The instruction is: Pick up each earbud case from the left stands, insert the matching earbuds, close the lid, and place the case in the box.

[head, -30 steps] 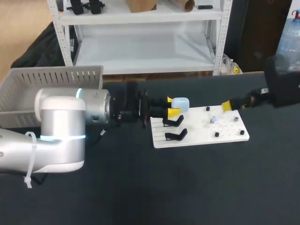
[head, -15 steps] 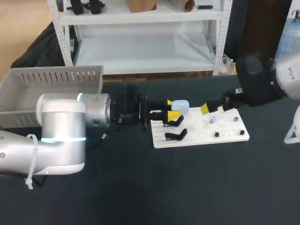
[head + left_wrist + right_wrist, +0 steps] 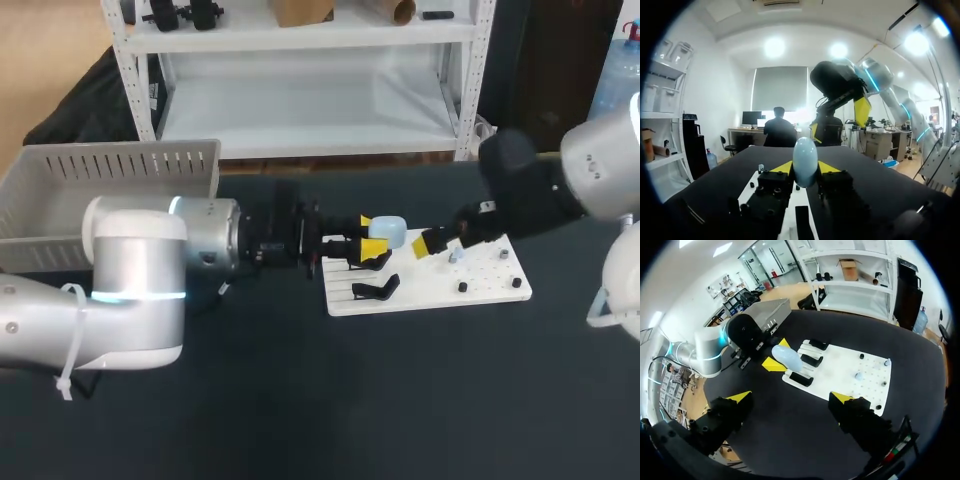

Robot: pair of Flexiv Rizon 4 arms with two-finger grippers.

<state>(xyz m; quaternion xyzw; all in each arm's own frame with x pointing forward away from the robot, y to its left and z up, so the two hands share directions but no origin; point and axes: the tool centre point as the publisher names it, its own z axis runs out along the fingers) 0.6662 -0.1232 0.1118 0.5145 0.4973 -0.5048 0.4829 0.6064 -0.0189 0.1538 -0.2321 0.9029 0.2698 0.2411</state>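
Note:
A pale blue earbud case (image 3: 386,230) hangs just above the left end of the white board (image 3: 480,285), and my left gripper (image 3: 371,240) is shut on it. In the left wrist view the case (image 3: 805,162) stands upright between the yellow fingertips (image 3: 784,168). My right gripper (image 3: 430,243) hovers open over the board, just right of the case, and it looks down on the case (image 3: 786,357) with nothing between its fingers (image 3: 740,396). A small pale earbud (image 3: 455,256) sits among the black pegs. Empty black stands (image 3: 375,290) lie under the case.
A grey slatted basket (image 3: 110,170) stands at the table's back left, behind my left arm. Several black pegs (image 3: 462,287) stick up from the right half of the board. Dark table surface (image 3: 400,400) stretches in front of the board.
My right arm has swung in from the right edge to the left, bringing its open gripper close to the case. The left gripper and case have barely moved.

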